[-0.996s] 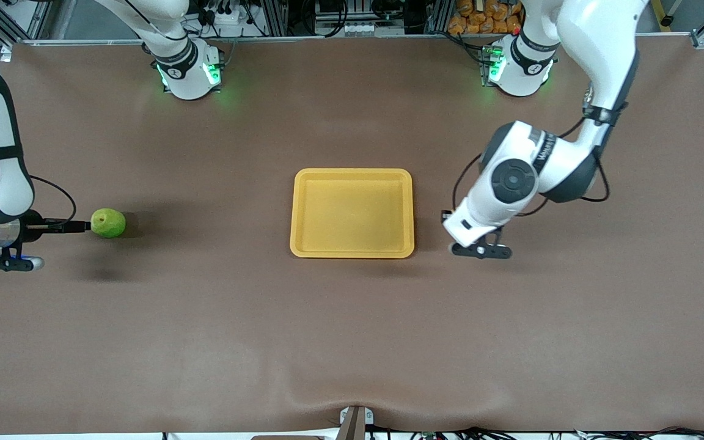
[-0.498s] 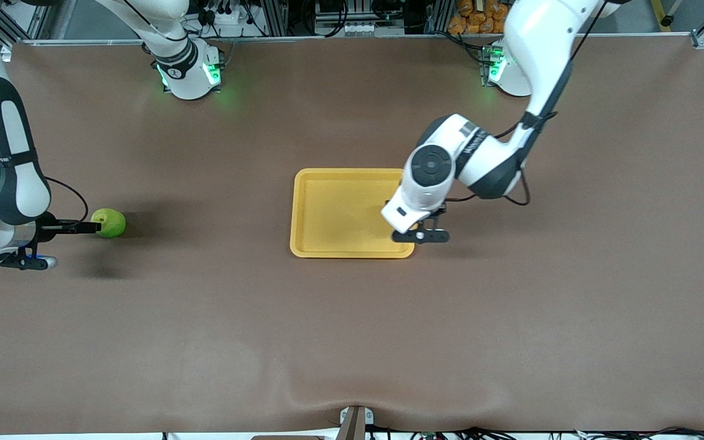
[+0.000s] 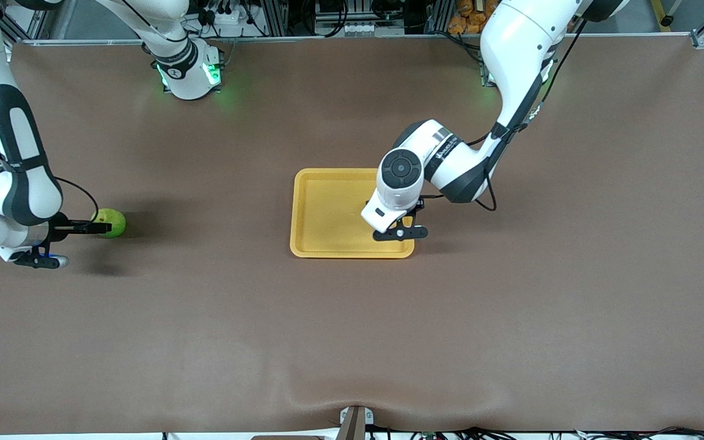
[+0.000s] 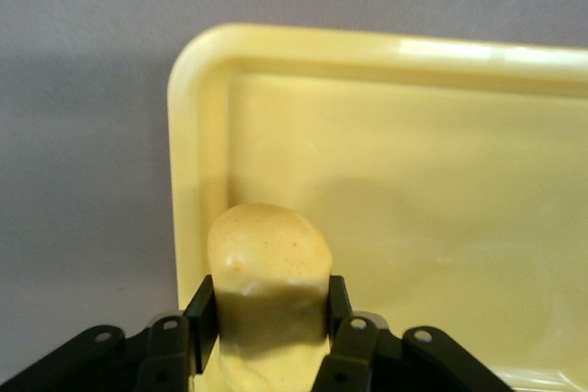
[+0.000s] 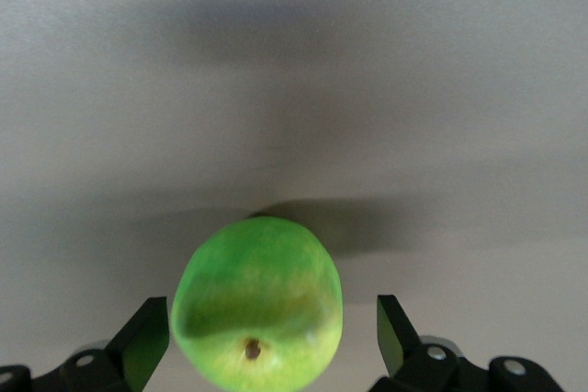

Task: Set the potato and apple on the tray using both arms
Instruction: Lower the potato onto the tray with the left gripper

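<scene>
The yellow tray (image 3: 327, 211) lies at the table's middle. My left gripper (image 3: 402, 225) is over the tray's corner nearest the front camera, at the left arm's end. In the left wrist view it (image 4: 266, 308) is shut on the pale-yellow potato (image 4: 268, 268), held just inside the tray's rim (image 4: 197, 172). The green apple (image 3: 113, 222) rests on the table toward the right arm's end. My right gripper (image 3: 88, 227) is low at the apple. In the right wrist view it (image 5: 271, 330) is open, with the apple (image 5: 257, 305) between its fingers (image 5: 397, 328).
The brown table mat (image 3: 352, 342) spreads wide round the tray. The arm bases with green lights (image 3: 188, 73) stand along the table's edge farthest from the front camera. A small bracket (image 3: 355, 421) sits at the nearest edge.
My left arm carried the potato from beside the tray to over its corner. My right gripper moved down, so the apple now sits between its open fingers.
</scene>
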Tool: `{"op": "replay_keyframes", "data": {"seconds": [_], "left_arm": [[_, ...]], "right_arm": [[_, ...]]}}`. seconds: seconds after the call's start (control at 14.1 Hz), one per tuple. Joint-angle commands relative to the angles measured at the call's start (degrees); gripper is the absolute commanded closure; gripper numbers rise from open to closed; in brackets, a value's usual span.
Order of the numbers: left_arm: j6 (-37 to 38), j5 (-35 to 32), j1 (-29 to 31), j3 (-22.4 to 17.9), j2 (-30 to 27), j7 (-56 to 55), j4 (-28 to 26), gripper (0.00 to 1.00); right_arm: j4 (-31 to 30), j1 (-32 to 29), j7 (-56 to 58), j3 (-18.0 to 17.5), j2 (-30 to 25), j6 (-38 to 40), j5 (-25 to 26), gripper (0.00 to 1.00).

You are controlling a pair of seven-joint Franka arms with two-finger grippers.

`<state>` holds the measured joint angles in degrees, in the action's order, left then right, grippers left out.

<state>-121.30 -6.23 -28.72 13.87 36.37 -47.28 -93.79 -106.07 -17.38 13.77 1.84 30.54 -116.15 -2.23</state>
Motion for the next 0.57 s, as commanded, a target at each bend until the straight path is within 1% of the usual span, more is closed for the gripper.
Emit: {"op": "replay_keyframes", "data": {"seconds": [0.0, 0.43, 0.5], "left_arm": [[1.24, -1.24, -1.08, -0.34, 1.6, -2.37, 1.51, 1.0], [1.41, -1.77, -1.96, -0.69, 2.13, -2.02, 0.81, 1.0], [1.41, -3.34, -1.96, -0.52, 2.3, -2.02, 0.72, 1.0]], "right_arm": [[-2.21, -1.51, 1.08, -1.05, -0.39, -2.41, -1.02, 0.0], [-4.15, -1.51, 3.53, -1.13, 0.22, -4.96, -1.63, 0.0], [-4.15, -1.51, 4.85, -1.13, 0.22, -4.96, -1.63, 0.29]]}}
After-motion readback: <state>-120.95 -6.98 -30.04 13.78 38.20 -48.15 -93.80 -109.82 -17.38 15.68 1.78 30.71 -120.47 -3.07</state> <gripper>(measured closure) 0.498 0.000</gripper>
